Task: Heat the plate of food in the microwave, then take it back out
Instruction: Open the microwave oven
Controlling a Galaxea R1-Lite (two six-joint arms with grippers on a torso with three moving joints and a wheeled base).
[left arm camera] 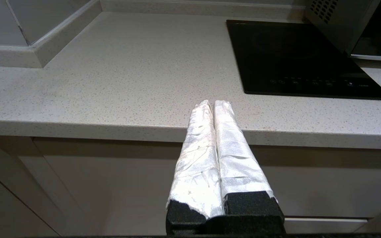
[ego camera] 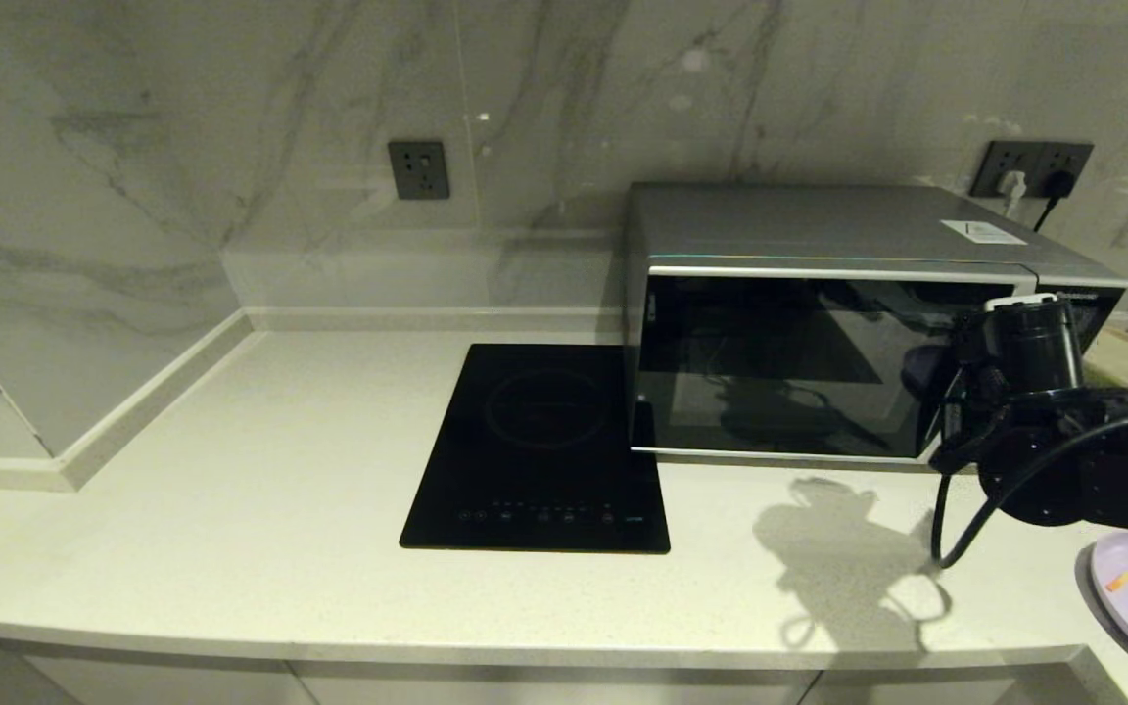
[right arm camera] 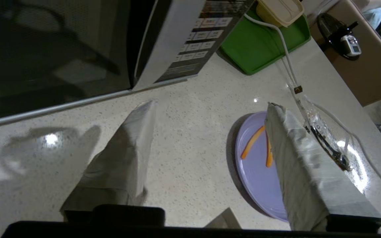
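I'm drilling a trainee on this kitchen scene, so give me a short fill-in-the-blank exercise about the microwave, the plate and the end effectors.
1. The microwave door is ____.
2. The plate of food rests on the ____, not inside the microwave.
3. The right end effector has its fingers ____ and holds nothing.
4. The left end effector is ____, at the counter's front edge.

Missing words: closed; counter; open; shut

A pale speckled stone table (ego camera: 231,490) runs along a wall of grey-veined marble slabs (ego camera: 182,147), with a low ledge stepping out at the left corner. A dark wall socket (ego camera: 418,169) sits in the marble, and a second socket strip (ego camera: 1034,168) with plugs is farther right. Beige cabinet fronts (left arm camera: 111,185) lie below the table's edge. The light is dim.
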